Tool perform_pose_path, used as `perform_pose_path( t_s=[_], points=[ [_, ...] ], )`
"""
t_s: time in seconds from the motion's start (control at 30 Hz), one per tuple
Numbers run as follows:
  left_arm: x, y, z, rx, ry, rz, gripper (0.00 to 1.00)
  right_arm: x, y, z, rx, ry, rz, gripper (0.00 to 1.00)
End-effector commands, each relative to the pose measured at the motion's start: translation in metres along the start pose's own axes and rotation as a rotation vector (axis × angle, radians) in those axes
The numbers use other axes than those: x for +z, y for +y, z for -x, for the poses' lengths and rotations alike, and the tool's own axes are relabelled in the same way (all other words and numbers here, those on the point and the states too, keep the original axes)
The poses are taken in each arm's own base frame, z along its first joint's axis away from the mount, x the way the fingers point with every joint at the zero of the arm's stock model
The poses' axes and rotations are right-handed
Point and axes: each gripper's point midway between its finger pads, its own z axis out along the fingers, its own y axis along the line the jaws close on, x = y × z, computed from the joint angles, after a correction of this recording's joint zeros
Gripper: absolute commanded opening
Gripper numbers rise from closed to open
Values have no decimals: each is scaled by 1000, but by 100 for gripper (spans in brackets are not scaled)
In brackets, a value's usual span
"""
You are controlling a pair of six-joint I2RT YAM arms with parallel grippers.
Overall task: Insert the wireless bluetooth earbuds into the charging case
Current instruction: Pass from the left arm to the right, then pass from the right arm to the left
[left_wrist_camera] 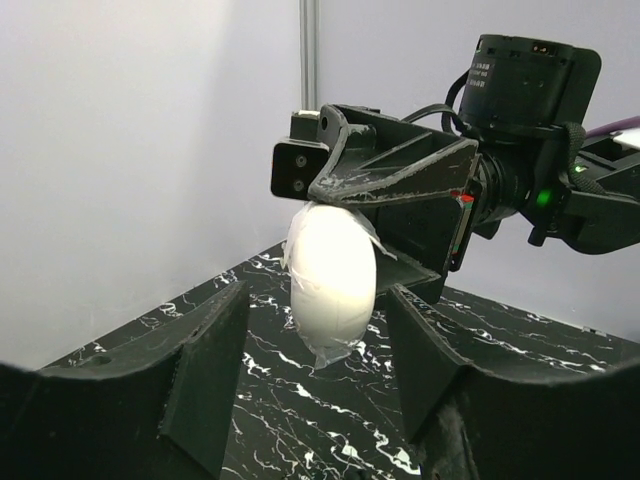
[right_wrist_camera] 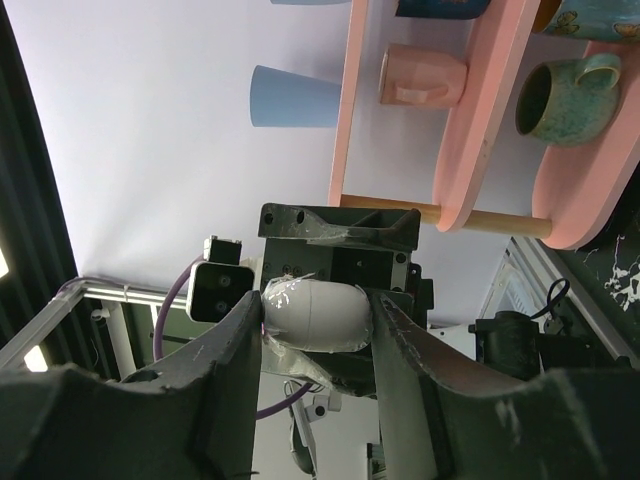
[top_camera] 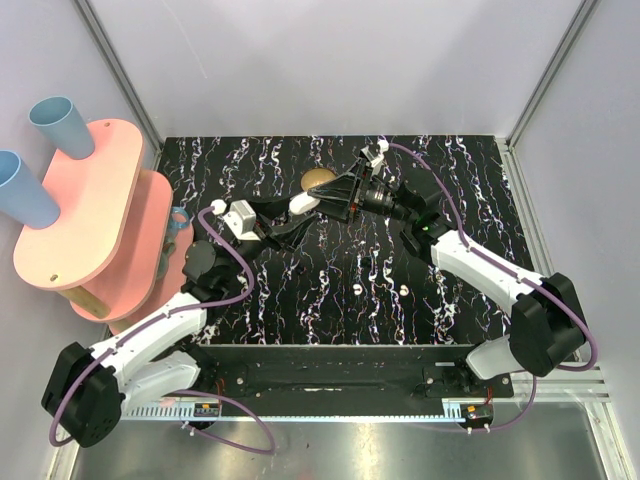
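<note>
Between fingers of right gripper (right_wrist_camera: 316, 318), clenched: charging case (right_wrist_camera: 322, 308), apparently closed; left gripper (left_wrist_camera: 318, 292) flanks it, jaws released; both earbuds (top_camera: 360, 288) lie below, not yet inserted.

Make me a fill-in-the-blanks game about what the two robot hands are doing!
1. The right gripper grips the charging case, whose colour is ___.
2. The left gripper has its jaws ___, one on each side of the case without touching it.
3. The earbuds lie on the tabletop, which is ___ with white streaks.

Missing words: white; open; black.
</note>
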Motion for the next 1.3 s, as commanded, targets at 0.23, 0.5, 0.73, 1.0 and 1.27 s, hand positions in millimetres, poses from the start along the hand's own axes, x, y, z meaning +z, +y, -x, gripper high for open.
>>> perform_pose_path(
  t_s=[0.23, 0.5, 0.73, 1.0, 1.27],
  points=[
    [12, -5, 35, -3, -118, -25, 55, 0, 0, -3, -31, 3, 11, 16],
    [13, -6, 31, -8, -99, -31, 40, -1, 3, -4, -33, 5, 20, 17],
    [14, -5, 27, 6, -80, -35, 14, -2, 4, -6, -43, 13, 32, 27],
    [7, -7, 25, 9, -78, -34, 0, -5, 10, -1, -276, -15, -32, 78],
    [-10, -11, 28, -34, -106, -89, 0, -47, 32, 17, -739, -194, -231, 86]
  ],
)
